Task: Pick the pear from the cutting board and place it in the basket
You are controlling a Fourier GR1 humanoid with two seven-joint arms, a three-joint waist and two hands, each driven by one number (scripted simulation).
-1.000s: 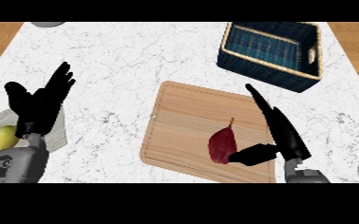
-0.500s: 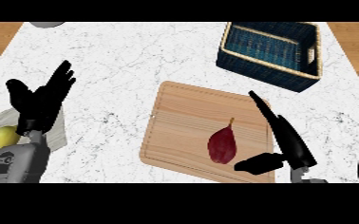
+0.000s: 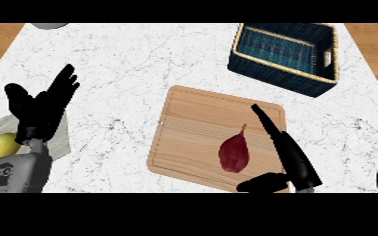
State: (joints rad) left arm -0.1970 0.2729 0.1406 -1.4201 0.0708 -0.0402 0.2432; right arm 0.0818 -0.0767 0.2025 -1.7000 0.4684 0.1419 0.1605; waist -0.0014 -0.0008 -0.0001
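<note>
R hand point(image 3: 289, 161) sits over the lower-right part of the cutting board point(image 3: 199, 125), fingers straight and pointing up-left toward the board's far edge, thumb stuck out to the left near the board's near edge. Hand is spread, holding nothing. The pear point(image 3: 235, 151), dark red w/ thin stem pointing up, lies flat on the board just left of the R fingers, in the open angle btwn fingers and thumb. Can't tell if the thumb tip touches the pear's lower end; fingers appear slightly apart from it.

The basket point(image 3: 319, 81), dark blue weave w/ tan rim, stands on the counter point(image 3: 133, 65) beyond the R fingertips, up and slightly right of them, off the board's far-right corner and not touching the board.

L hand point(image 3: 44, 107) rests near the left edge, fingers up and relaxed, open, nothing in it. Just below-left of its wrist a yellow round object point(image 3: 6, 144) shows, partly cut off by the edge, beside a pale cloth-like patch point(image 3: 60, 137). A grey object point(image 3: 49, 25) peeks in at the top-left, well away from both hands.
</note>
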